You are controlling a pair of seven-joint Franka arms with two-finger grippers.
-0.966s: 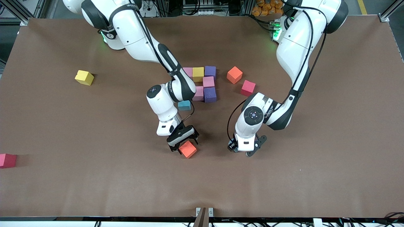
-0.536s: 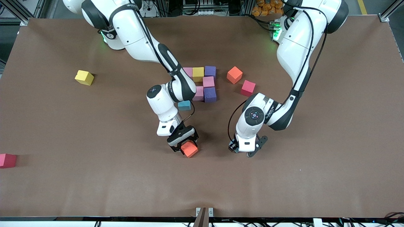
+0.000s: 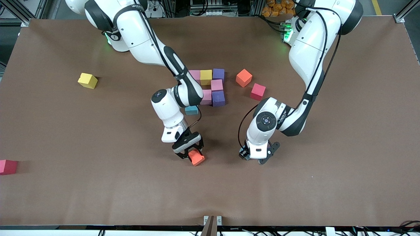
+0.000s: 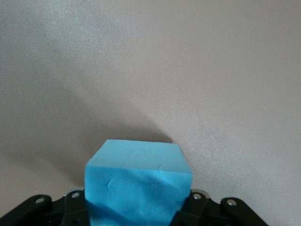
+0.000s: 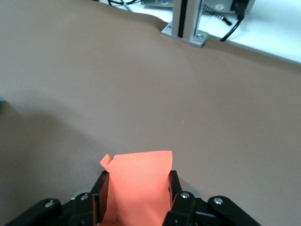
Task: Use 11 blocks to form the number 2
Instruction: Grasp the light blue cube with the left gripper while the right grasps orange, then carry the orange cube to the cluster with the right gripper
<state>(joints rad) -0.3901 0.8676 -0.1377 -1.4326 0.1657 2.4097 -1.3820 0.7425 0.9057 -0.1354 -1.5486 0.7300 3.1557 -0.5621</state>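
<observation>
My right gripper [image 3: 192, 155] pinches an orange block [image 3: 196, 158] on the desk [image 3: 98, 183] for the number 2 [image 3: 211, 87], while my left gripper [image 3: 259, 157] holds a light blue block [image 4: 138, 181], ready to add.

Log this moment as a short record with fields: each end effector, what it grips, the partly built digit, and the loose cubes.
right end effector: shut on an orange cube, low at the table, nearer the front camera than the cluster
left end effector: shut on a light blue cube, low over bare table
cluster: pink, yellow, purple, pink, pink, purple cubes touching; a blue cube beside them
loose cubes: orange, red, yellow, red at the table edge
</observation>
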